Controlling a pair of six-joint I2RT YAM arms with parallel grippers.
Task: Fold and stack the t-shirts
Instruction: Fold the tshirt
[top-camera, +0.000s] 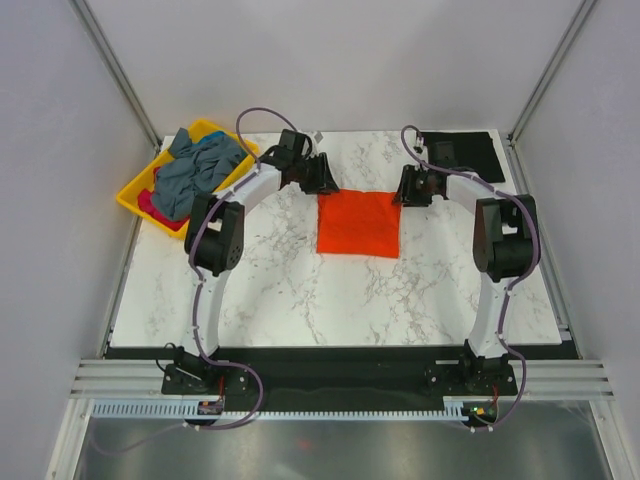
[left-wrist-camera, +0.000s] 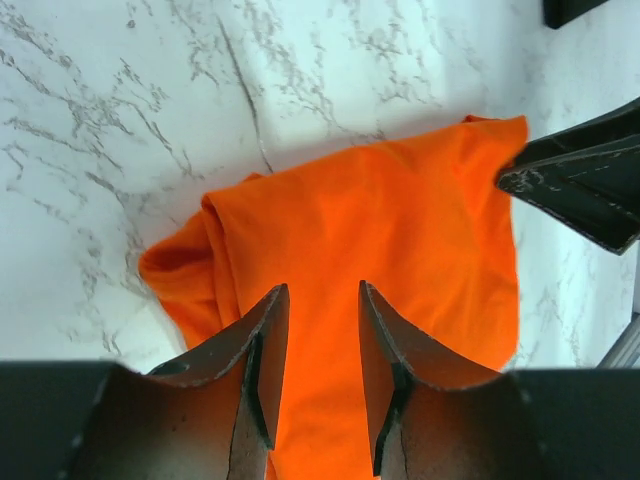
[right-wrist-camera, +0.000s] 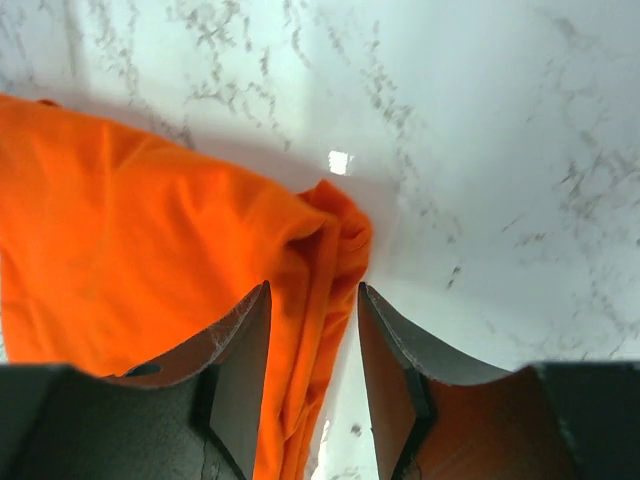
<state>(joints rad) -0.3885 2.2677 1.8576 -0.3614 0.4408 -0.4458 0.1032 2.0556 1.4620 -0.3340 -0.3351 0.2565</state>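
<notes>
Both half open and gripping nothing, left gripper (left-wrist-camera: 318, 290) and right gripper (right-wrist-camera: 313, 288) each hang over one corner of the orange t-shirt (top-camera: 358, 222), cloth directly beneath their tips, neither arm nearer.

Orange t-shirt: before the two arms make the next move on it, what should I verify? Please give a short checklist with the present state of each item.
1. Left gripper is over the far left corner of the orange t-shirt: ok.
2. Right gripper is over the far right corner, with the folded edge between its fingers: ok.
3. Both pairs of jaws stand apart, ready to close on the cloth: ok.
4. Corners lie smooth: not ok, both far corners are bunched in the wrist views.
5. Lower layers of the fold are aligned: cannot tell, they are hidden.
6. Black t-shirt lies flat, ready for stacking: ok.
</notes>
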